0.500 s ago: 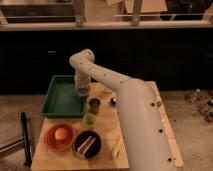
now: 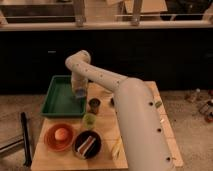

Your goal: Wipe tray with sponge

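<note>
The green tray (image 2: 61, 98) lies on the back left of the wooden table. My arm reaches from the lower right over the tray's right edge. My gripper (image 2: 80, 90) hangs down at the tray's right side, well above its floor. A small blue-grey block, the sponge (image 2: 80, 94), shows at the gripper's tip, at or just above the tray's right rim. I cannot tell whether the sponge touches the tray.
A dark cup (image 2: 94, 104) and a green cup (image 2: 89, 119) stand just right of the tray. In front are an orange plate (image 2: 59, 136) with a round fruit and a dark bowl (image 2: 87, 145). A black post (image 2: 25, 140) stands left of the table.
</note>
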Controlling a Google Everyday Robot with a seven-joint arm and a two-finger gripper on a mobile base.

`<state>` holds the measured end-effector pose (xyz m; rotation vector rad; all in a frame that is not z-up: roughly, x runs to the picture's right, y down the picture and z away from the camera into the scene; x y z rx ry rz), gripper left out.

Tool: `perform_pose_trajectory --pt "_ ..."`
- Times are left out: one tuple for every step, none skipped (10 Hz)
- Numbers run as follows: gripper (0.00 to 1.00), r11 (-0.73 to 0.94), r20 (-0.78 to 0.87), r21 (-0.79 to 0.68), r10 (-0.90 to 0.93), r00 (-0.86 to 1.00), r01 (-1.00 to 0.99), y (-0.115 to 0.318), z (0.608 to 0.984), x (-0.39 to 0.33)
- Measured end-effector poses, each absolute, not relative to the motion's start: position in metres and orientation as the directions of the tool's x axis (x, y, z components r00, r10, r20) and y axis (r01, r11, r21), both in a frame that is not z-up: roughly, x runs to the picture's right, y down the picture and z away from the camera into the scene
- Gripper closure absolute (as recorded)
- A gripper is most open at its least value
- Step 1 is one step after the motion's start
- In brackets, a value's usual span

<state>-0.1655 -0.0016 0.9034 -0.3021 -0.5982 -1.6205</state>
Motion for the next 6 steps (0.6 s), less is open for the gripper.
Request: perform_pose_trajectory --pt "0.98 -0.060 0.516 0.214 -0.840 -0.165 0.975 0.001 0.898 -0.172" --pt "0.98 -0.079 0.508 0.226 -0.841 -0.187 0.971 0.004 0.893 -0.181" --pt "0.98 -0.093 0.507 0.241 -0.836 -0.208 0.966 0.009 0.889 -0.191" --pt "0.98 -0.102 0.509 0.250 -0.832 -0.220 0.963 0.013 0.889 -0.195" --pt "0.98 -0.109 0.520 0.260 -0.822 -0.234 0.960 0.020 0.891 -0.204" --pt "0.98 -0.110 0.525 0.264 -0.817 -0.239 0.958 0.024 0.892 -0.209"
